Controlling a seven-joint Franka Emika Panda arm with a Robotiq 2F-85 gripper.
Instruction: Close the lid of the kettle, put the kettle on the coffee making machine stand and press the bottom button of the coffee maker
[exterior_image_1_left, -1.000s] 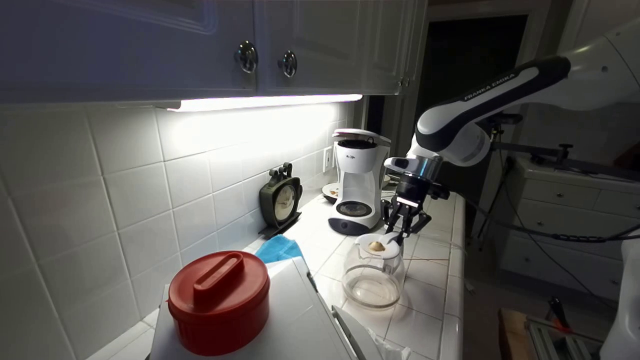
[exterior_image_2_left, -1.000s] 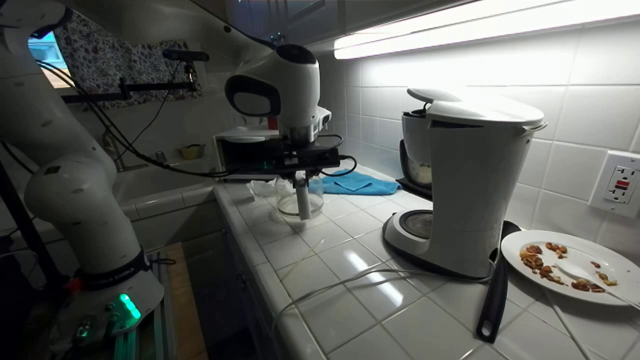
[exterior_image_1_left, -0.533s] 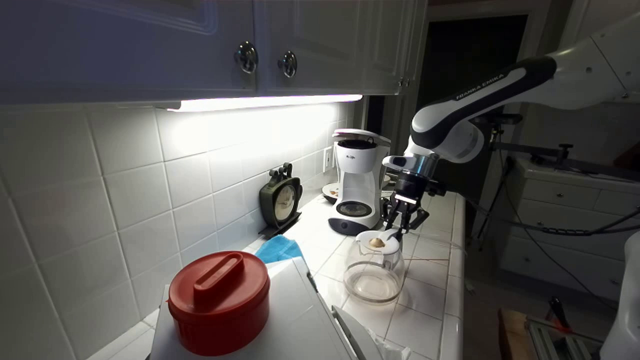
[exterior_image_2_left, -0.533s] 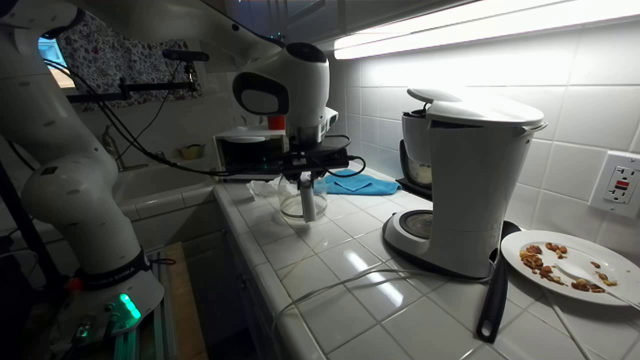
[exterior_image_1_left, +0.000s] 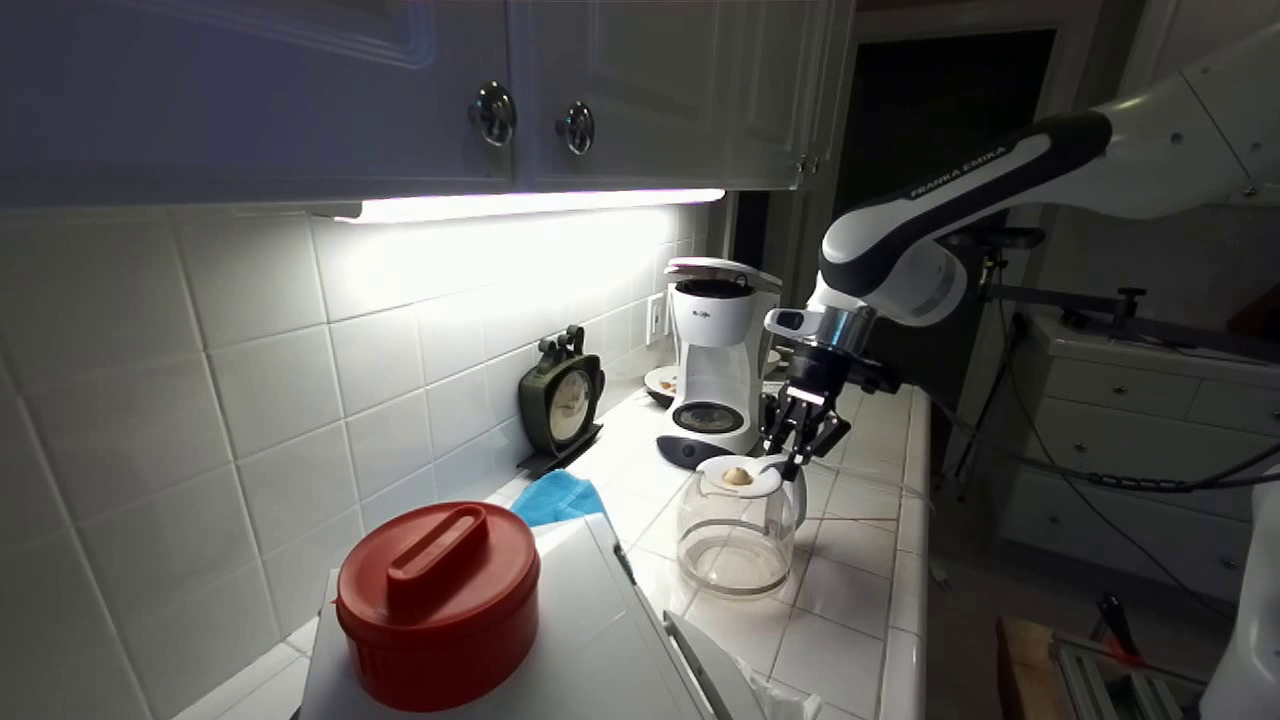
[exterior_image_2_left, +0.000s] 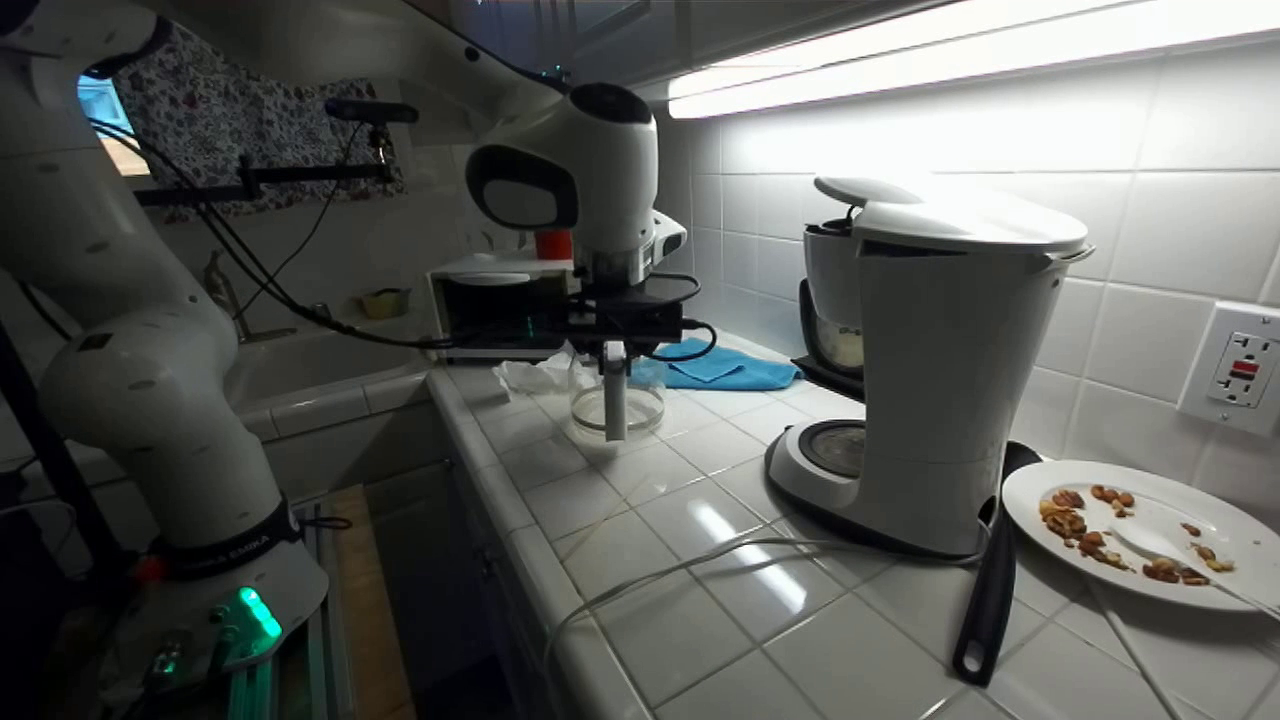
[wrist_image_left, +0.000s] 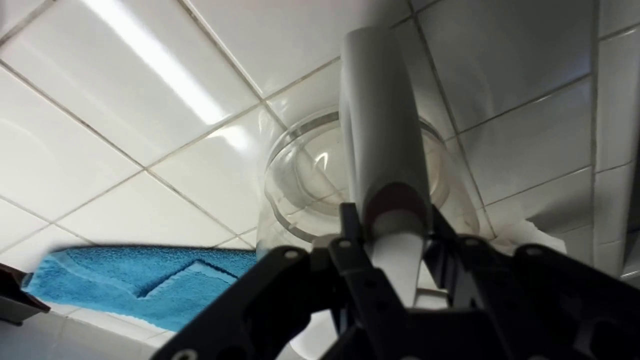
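Gripping handle; kettle just below end effector.

The kettle has a clear body; its lid is white with a tan spot, its handle white. The coffee maker is white with a dark front base. The gripper is black; the arm is white with black panels. Counter tiles are white, gridded by darker grout lines. The cloth is blue, the container red, the curtain floral-patterned.
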